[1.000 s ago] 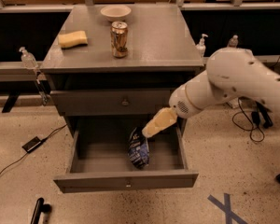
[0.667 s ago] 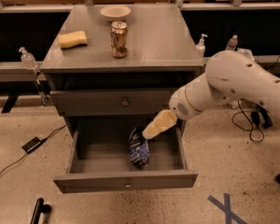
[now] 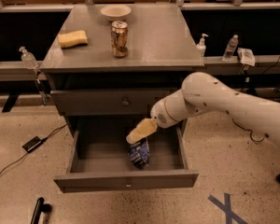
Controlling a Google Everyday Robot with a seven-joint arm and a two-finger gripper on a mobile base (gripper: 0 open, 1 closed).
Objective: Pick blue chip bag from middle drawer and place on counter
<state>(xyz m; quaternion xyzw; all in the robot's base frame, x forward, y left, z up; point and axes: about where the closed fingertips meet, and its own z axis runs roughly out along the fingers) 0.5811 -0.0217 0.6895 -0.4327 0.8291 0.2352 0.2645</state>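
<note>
**Gripper** [image 3: 134, 135]: tan, at the end of the white arm [image 3: 214, 99]. It is located inside the open middle drawer [image 3: 126, 181], directly over the top edge of the blue chip bag [image 3: 139, 155].
- Change: a second ago it hangs to the right of the bag and slightly higher. It now sits further left and lower, lined up with the bag.
- The claw is released; whether it touches the foil cannot be told.

**Blue chip bag**: on the drawer floor, roughly centred and near the front wall. Its position matches the earlier views, and it is not lifted.

**Middle drawer**: pulled well out. The drawer above it is closed.

**Counter** [image 3: 163, 41]: holds a soda can [image 3: 119, 38], a yellow sponge [image 3: 73, 38] and a pale bowl [image 3: 115, 11]. The right half shows bare grey surface.

**Assessment**: the approach looks nearly finished and the grasp appears to be the step in hand. Lifting clear of the drawer and setting the bag down on the counter remain to be done.
</note>
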